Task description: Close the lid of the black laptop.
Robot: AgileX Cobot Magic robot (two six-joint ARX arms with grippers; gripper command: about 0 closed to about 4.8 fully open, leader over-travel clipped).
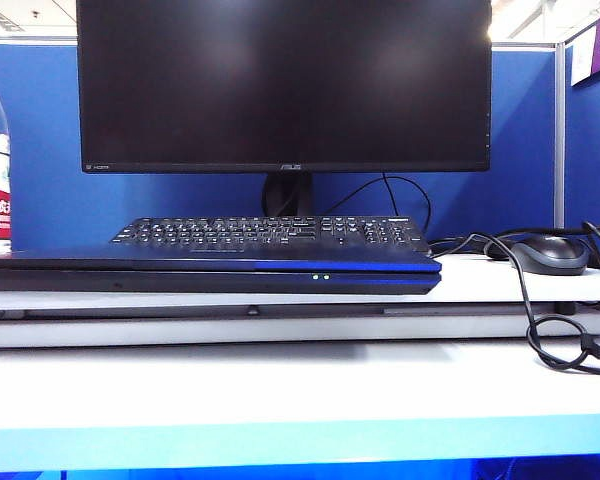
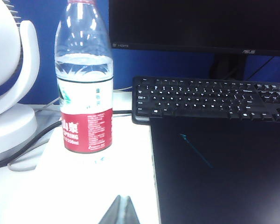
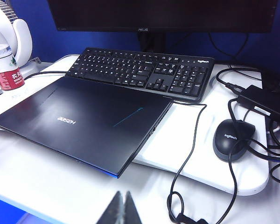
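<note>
The black laptop (image 1: 210, 270) lies flat on the white desk with its lid (image 3: 88, 122) down on the base; the lid's plain back shows a white logo, and two small lights glow on the front edge. In the left wrist view the lid (image 2: 224, 172) fills the area beside my left gripper (image 2: 121, 207), which is shut and empty over the white desk near the laptop's side edge. My right gripper (image 3: 122, 205) is shut and empty, held back from the laptop's (image 3: 84, 126) near corner. Neither gripper shows in the exterior view.
A black keyboard (image 1: 270, 232) and the ASUS monitor (image 1: 285, 80) stand behind the laptop. A water bottle (image 2: 85, 79) and a white fan base (image 2: 9, 126) are on the left. A black mouse (image 3: 233, 139) and tangled cables (image 3: 266, 121) lie on the right.
</note>
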